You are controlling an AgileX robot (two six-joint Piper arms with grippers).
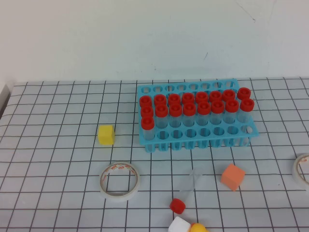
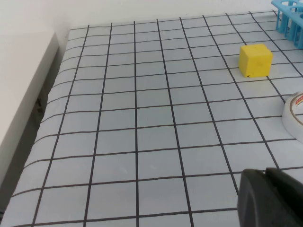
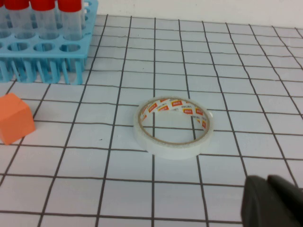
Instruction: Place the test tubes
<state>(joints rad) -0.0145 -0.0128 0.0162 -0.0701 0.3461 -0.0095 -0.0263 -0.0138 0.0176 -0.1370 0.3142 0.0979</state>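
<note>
A blue tube rack (image 1: 198, 143) stands at the back centre-right of the gridded table, its middle rows filled with several red-capped test tubes (image 1: 189, 109). One loose clear test tube (image 1: 188, 183) lies flat in front of the rack, its red cap (image 1: 177, 206) toward the table's near edge. Neither arm shows in the high view. In the left wrist view my left gripper (image 2: 265, 174) hovers shut and empty over bare grid, near the yellow cube (image 2: 255, 60). My right gripper (image 3: 268, 179) is shut and empty, close to a tape roll (image 3: 174, 127), with the rack (image 3: 45, 59) beyond.
A yellow cube (image 1: 105, 135) lies left of the rack. A tape roll (image 1: 119, 180) sits front left, and another tape roll (image 1: 302, 169) is at the right edge. An orange cube (image 1: 232, 177) is right of the loose tube. A white and yellow object (image 1: 186, 226) pokes in at the near edge.
</note>
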